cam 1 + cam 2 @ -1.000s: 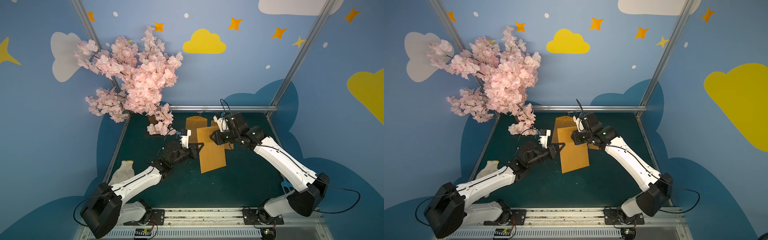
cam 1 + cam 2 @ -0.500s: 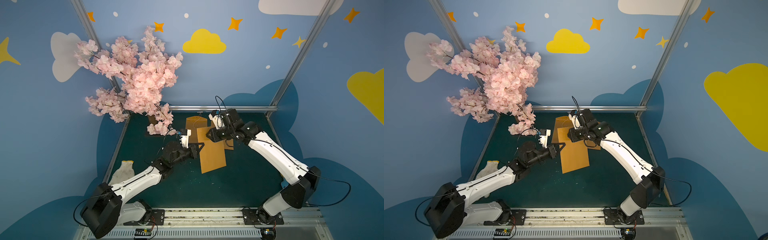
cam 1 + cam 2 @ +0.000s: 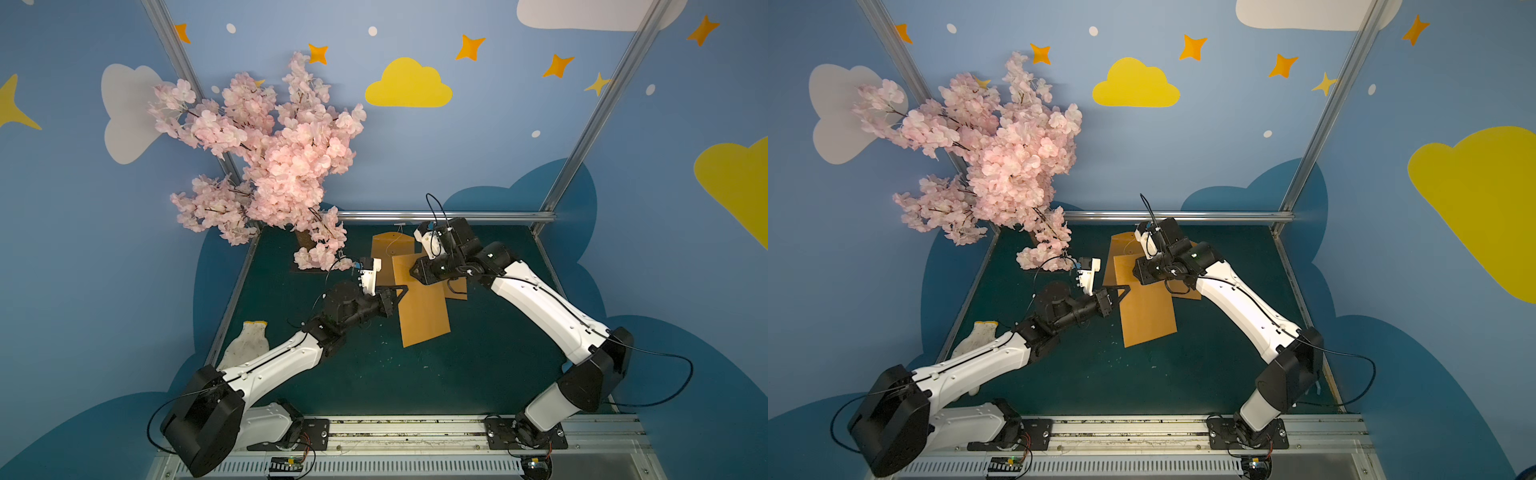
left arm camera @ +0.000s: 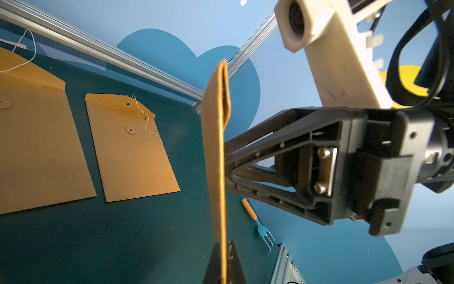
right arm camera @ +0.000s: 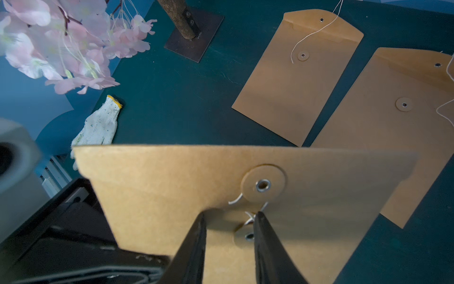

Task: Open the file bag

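Now the file bag is off the table, pinched on its 9 o'clock edge by the left gripper, whose jaws are closed flat on the card. The left wrist view shows the bag edge-on between them. In both top views its long axis runs roughly 12 to 6 o'clock, flap end toward 12.

The right gripper reaches in from 3 o'clock at that flap end, so it is the nearer tool for the clasp. Its jaws stand partly apart and grip nothing I can make out. The white string crosses the gap and lies against one finger, just beside the lower disc, with the flap disc close by. The coming move, I judge, turns on closing on that string and leading it off the disc.

Two more bags lie flat on the table: the far spare bag toward 12 o'clock and the near spare bag at 3 o'clock, under the right arm. The glove at 8 o'clock and the blossom tree at 10 o'clock are well apart from the bag, and nothing blocks the clasp.
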